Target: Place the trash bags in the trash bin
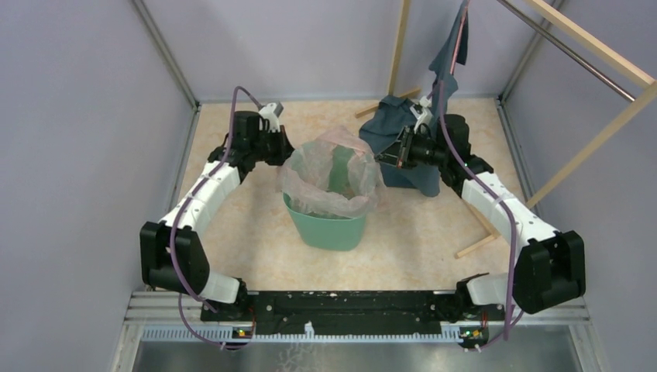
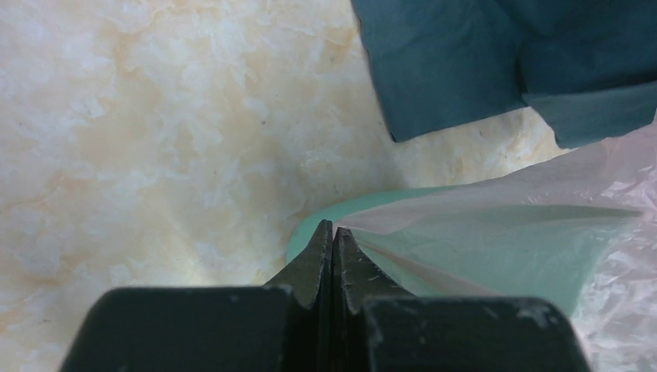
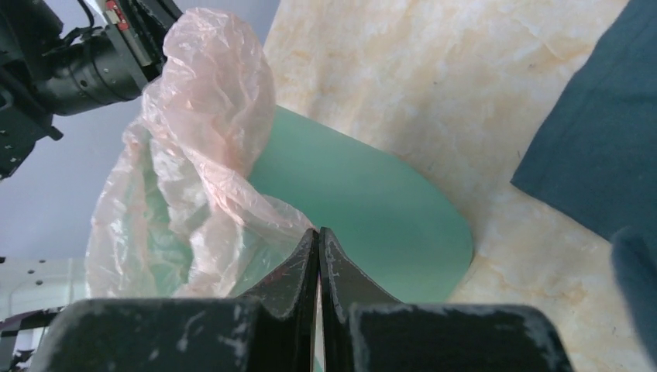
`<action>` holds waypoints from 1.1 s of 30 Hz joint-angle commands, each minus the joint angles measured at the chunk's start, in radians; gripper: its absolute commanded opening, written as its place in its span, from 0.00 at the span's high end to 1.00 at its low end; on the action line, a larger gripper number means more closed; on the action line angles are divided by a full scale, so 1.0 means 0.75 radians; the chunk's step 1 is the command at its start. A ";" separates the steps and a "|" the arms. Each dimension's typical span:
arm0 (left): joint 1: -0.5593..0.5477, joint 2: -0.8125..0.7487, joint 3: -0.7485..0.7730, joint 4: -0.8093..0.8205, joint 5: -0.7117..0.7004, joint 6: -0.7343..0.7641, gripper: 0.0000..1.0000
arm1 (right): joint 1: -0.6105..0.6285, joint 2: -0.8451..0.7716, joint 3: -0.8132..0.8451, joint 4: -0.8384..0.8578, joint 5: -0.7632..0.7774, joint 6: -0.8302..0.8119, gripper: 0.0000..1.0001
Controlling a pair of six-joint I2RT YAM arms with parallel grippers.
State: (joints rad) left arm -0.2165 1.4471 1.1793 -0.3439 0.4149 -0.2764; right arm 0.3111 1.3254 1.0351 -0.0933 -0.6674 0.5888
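Pink bag spread over bin.
Its opposite rims sit clenched in left fingers and right fingers, apparently to hold its mouth wide.

Smooth pale lavender-grey wall panels close in the left, back and right sides, joined at the corners by slim aluminium posts. The counter has a cream-and-peach marbled surface (mottled like polished stone). At the far right stands a light wooden slat frame, with a thin metal rod running beside its top bar. The light is soft and even, and the shadows are faint.
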 commanded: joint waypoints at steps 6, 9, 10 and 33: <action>0.008 -0.019 -0.108 0.006 -0.007 0.000 1.00 | 0.001 0.026 -0.175 0.165 0.093 0.044 1.00; 0.008 -0.072 -0.154 -0.022 -0.044 0.009 1.00 | 0.000 0.005 -0.197 0.133 0.114 0.009 1.00; 0.008 -0.094 -0.169 -0.030 -0.060 0.012 1.00 | 0.000 -0.005 -0.198 0.098 0.125 -0.008 1.00; 0.006 -0.183 -0.196 -0.075 0.006 -0.008 1.00 | -0.128 -0.397 -0.084 -0.151 -0.033 -0.251 0.30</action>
State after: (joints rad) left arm -0.2165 1.3212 1.0355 -0.4126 0.4004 -0.2790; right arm 0.2066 1.0054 0.9859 -0.2981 -0.5976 0.4278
